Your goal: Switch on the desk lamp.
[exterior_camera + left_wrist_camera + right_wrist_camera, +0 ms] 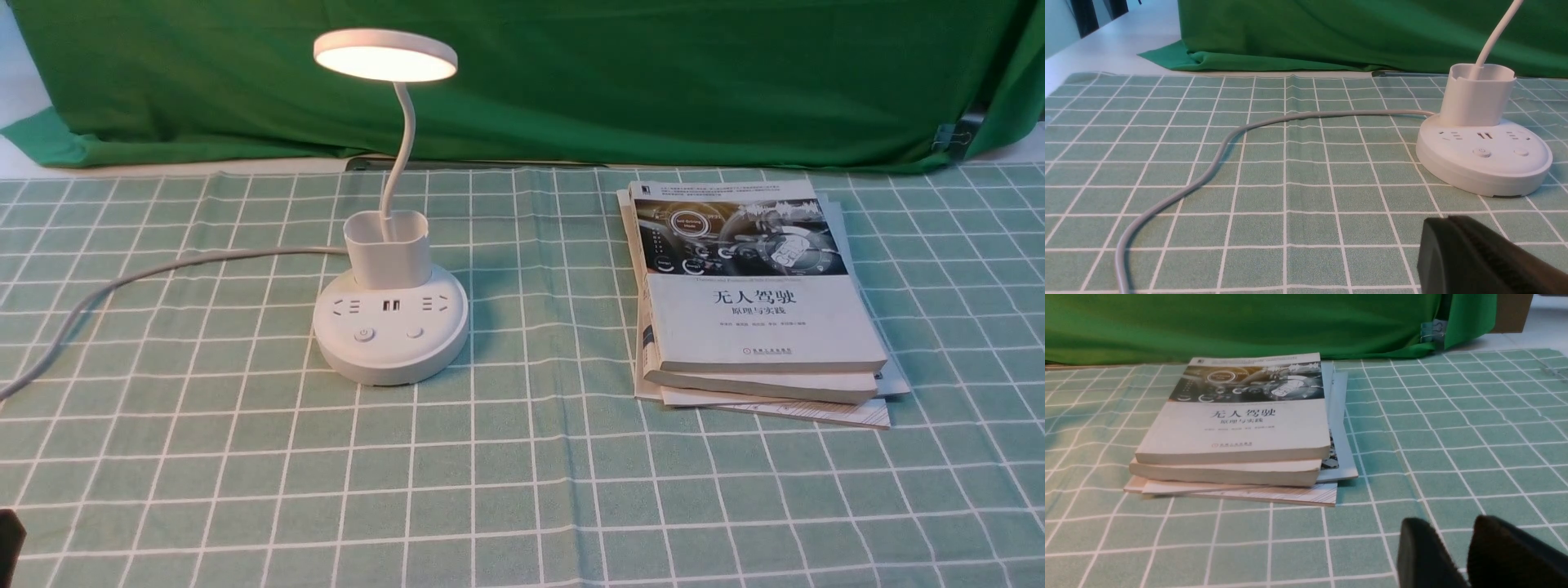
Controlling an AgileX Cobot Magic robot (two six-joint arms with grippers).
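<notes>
Front view: a lit white plastic desk lamp is seen on the left of the green checked cloth-covered surface, its buttons faced toward the robot, presumably for easy pressing. Its glowing disc is held overhead by a curved neck. A stack of paperback books is set well apart, right.

Left wrist view: the grey cable is trailed from the base. The dark left gripper is held away from the lamp, likely because pressing is done; it is shut.

Right wrist view: the black right gripper is parted slightly, nothing gripped, apparently unneeded.
</notes>
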